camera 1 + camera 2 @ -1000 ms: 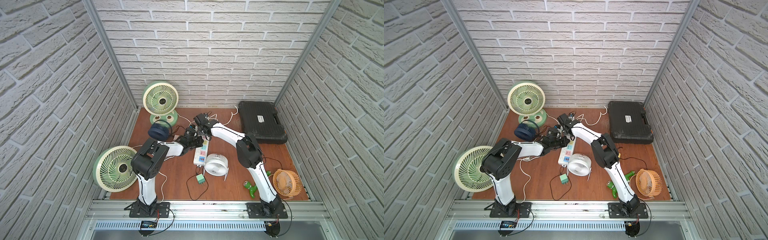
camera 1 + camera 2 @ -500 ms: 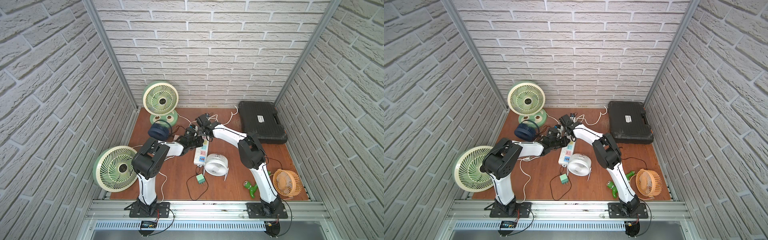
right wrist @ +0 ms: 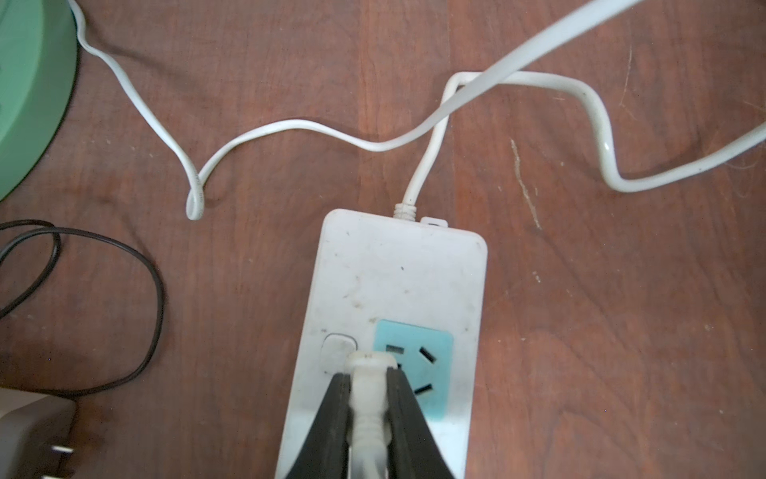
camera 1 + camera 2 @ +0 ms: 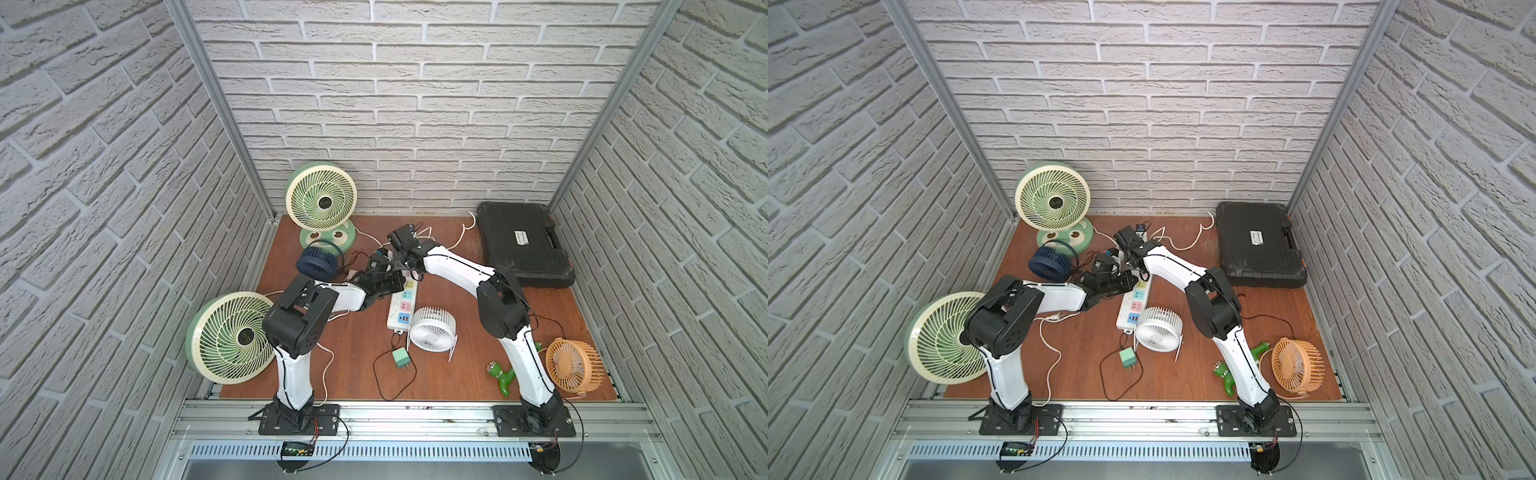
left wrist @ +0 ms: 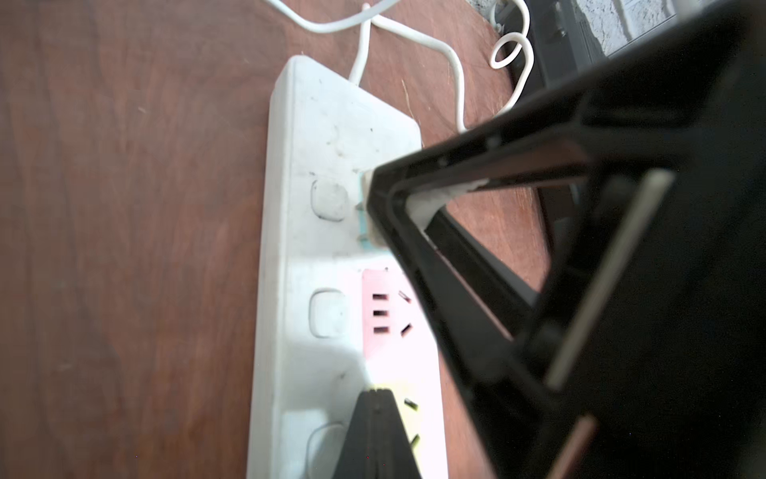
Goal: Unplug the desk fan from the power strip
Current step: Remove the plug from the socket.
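- Right gripper pinches the plug (prongs showing); a skewed pull may slip.
- Left gripper, pressed together, pins the power strip; slipping lets it lift.

Place: robot test cell, lab mock-up.
Walls: brick-pattern panels on aluminium posts.
Floor: wooden board, scuffed.
Mounting: arm bases bolted to slotted aluminium rail.
Props: black tool case.

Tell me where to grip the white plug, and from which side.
Pinch the white plug by its ribbed neck, two opposite sides, coming from above the power strip: it stands up out of the strip's face. The right end effector grips it so.
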Tool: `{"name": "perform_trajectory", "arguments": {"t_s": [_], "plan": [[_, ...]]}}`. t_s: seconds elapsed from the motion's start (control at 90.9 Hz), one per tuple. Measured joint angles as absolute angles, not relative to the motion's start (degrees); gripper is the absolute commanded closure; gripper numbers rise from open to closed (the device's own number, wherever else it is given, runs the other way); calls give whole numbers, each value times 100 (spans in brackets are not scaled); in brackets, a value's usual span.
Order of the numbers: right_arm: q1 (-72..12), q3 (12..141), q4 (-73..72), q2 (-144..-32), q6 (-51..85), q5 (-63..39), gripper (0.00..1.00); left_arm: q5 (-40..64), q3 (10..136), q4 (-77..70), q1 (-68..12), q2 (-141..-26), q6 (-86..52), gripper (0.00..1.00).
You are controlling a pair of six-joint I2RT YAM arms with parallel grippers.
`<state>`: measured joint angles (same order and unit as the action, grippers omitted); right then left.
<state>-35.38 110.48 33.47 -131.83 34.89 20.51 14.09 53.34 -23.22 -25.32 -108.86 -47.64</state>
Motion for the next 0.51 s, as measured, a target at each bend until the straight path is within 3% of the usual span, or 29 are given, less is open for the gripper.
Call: {"name": "perform_trajectory", "arguments": {"t_s": [0.506], "plan": [[-3430, 11004, 3070, -12899, 2845, 1367, 97, 1444, 5135, -2340, -2497, -10709, -4589, 100]]}}
